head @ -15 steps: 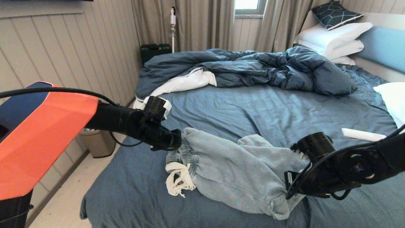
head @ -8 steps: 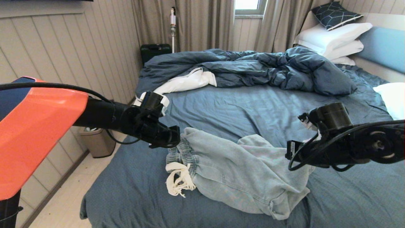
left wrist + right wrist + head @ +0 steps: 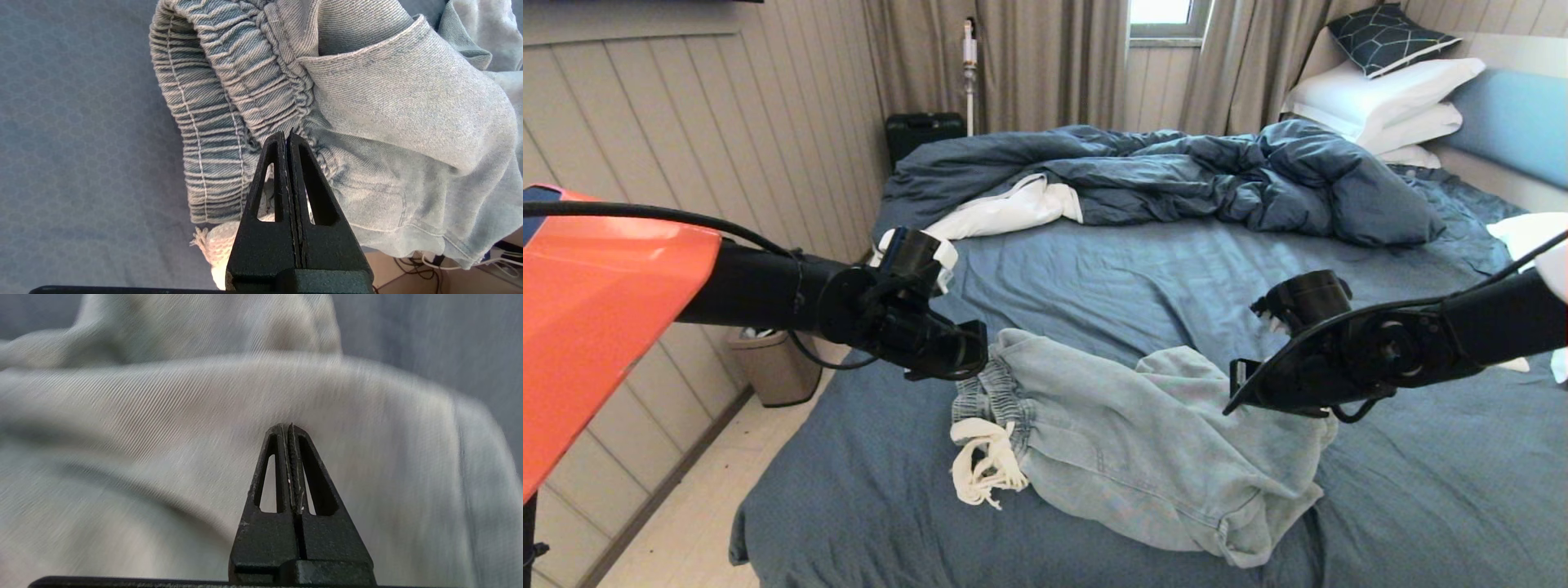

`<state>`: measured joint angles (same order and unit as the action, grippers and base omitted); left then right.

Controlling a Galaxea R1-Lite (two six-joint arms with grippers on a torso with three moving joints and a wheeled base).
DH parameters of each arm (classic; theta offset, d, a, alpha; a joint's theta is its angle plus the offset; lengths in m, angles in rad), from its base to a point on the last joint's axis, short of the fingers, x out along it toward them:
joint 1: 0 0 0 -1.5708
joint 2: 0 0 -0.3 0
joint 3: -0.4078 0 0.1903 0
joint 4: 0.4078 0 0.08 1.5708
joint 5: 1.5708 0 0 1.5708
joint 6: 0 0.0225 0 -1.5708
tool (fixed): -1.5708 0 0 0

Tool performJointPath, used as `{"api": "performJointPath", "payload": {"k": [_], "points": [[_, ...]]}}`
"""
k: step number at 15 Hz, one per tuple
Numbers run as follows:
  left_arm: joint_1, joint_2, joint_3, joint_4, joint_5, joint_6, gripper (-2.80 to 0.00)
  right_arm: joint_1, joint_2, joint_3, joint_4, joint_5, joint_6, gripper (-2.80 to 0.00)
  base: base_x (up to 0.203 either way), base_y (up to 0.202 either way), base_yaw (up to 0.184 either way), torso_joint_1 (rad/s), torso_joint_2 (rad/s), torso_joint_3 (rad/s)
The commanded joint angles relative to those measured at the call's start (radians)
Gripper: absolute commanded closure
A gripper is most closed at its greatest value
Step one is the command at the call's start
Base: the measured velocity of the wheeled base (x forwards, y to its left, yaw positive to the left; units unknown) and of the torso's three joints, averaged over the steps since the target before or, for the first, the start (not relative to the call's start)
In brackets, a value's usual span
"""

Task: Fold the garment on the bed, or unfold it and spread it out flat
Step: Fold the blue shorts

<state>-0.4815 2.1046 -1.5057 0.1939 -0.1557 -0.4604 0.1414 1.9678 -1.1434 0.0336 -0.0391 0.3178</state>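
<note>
Mostly bare slate-blue bed (image 3: 1176, 278); duvet (image 3: 1176, 175) rumpled beyond.

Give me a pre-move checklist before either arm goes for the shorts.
1. Left gripper empty, fingers shut, at the gathered waistband: ok.
2. Right gripper empty, fingers shut, over a leg: ok.
3. Fingers open for a grasp: not ok.
4. Pale blue denim-look shorts flat: not ok, bunched.
5. White frayed drawstring clear of the fingers: ok.
6. Bare dark slate-blue bed sheet beyond the shorts for spreading: ok.
</note>
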Motion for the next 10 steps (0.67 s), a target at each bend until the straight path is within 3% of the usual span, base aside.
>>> {"api": "performJointPath", "payload": {"k": [1,4,10], "points": [[0.001,-0.017,0.002,0.006,-0.001,-0.003,0.00,0.000,0.071,-0.046,0.001,-0.019,-0.021,0.00,0.000,0.000,0.000,0.000,0.00,0.000],[0.001,-0.031,-0.001,0.014,-0.001,-0.002,0.00,0.027,0.150,-0.108,0.002,-0.041,-0.025,0.00,0.000,0.000,0.000,0.000,0.00,0.000],[0.011,-0.044,0.013,0.015,-0.001,-0.009,0.00,0.094,0.290,-0.317,0.001,-0.197,-0.010,0.00,0.000,0.000,0.000,0.000,0.00,0.000]]}}
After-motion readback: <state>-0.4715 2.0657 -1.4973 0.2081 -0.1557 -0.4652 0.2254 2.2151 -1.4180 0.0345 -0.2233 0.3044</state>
